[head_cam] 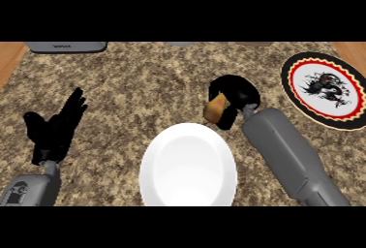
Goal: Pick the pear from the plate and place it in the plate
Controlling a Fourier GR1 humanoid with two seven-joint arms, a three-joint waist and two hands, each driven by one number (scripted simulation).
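So right hand (pixel 232 94) curls round the pear (pixel 214 109), just beyond the white plate (pixel 187 164). Patterned plate (pixel 325 89) sits well to its right. Left hand (pixel 53 128) rests open, fingers up.

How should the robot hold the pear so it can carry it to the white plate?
Just as it is held now: the right hand curls over the pear from above, round its fat middle, which fills the fingers better than a narrow end would. The white plate lies just below it. The left hand rests open at the left.
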